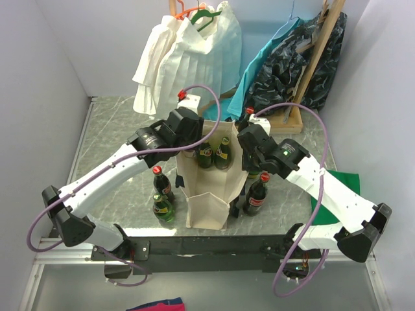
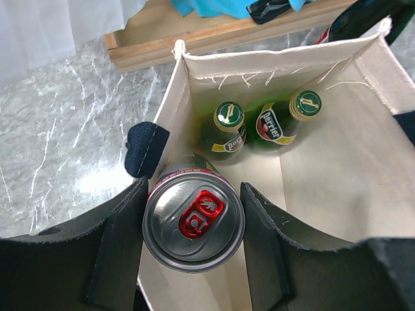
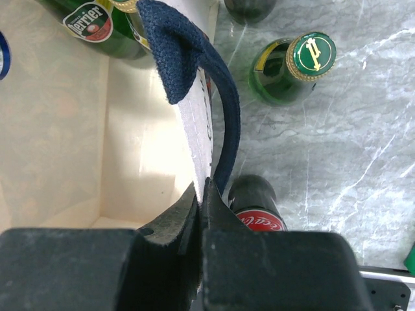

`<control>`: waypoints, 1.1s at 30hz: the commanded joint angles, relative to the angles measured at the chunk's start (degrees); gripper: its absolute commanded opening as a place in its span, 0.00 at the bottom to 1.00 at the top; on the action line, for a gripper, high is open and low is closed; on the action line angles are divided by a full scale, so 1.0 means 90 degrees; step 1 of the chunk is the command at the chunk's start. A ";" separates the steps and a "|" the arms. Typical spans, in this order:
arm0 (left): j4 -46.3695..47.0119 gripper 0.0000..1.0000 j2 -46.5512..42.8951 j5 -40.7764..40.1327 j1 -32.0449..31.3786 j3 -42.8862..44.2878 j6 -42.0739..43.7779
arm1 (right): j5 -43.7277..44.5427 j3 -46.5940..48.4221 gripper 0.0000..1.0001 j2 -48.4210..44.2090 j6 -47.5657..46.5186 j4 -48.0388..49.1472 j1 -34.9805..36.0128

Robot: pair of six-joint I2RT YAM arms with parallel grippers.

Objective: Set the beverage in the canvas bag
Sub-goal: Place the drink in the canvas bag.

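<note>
The canvas bag (image 1: 209, 194) stands upright mid-table, cream with navy strap handles (image 3: 224, 110). Two green Perrier bottles (image 2: 228, 126) (image 2: 288, 116) stand inside it at the far end. My left gripper (image 1: 187, 139) is over the bag's left rim and shut on a silver can with a red tab (image 2: 193, 219), held upright at the bag's mouth (image 2: 279, 162). My right gripper (image 1: 249, 148) is shut on the bag's right wall (image 3: 194, 146) beside the strap and holds it open.
Outside the bag stand a red-capped bottle (image 1: 161, 181) and a green bottle (image 1: 163, 207) on the left and a cola bottle (image 1: 257, 194) on the right. A white garment (image 1: 188, 58), teal cloth (image 1: 266, 65) and a wooden rack (image 1: 318, 58) are behind.
</note>
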 commanded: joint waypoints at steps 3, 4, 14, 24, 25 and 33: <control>0.0449 0.01 -0.0097 0.0117 -0.0057 0.0229 -0.0018 | 0.0137 0.0368 0.00 0.0035 -0.0129 -0.0043 0.0049; 0.0508 0.01 -0.0097 0.0205 -0.0076 0.0210 -0.0027 | 0.0127 0.0378 0.00 0.0045 -0.0139 -0.0043 0.0049; 0.0771 0.01 0.0225 0.0518 -0.0330 -0.0034 -0.0086 | 0.0088 0.0319 0.00 0.0084 -0.0149 0.0074 0.0049; 0.1299 0.01 0.0430 0.0167 -0.0399 -0.0503 -0.0223 | 0.0078 0.0290 0.00 0.0084 -0.0178 0.0103 0.0039; 0.1434 0.01 0.0440 0.0225 -0.0399 -0.0542 -0.0242 | 0.0107 0.0290 0.00 0.0075 -0.0178 0.0103 0.0049; 0.2031 0.01 0.0537 0.0450 -0.0389 -0.1060 -0.0467 | 0.0127 0.0251 0.00 0.0055 -0.0168 0.0093 0.0049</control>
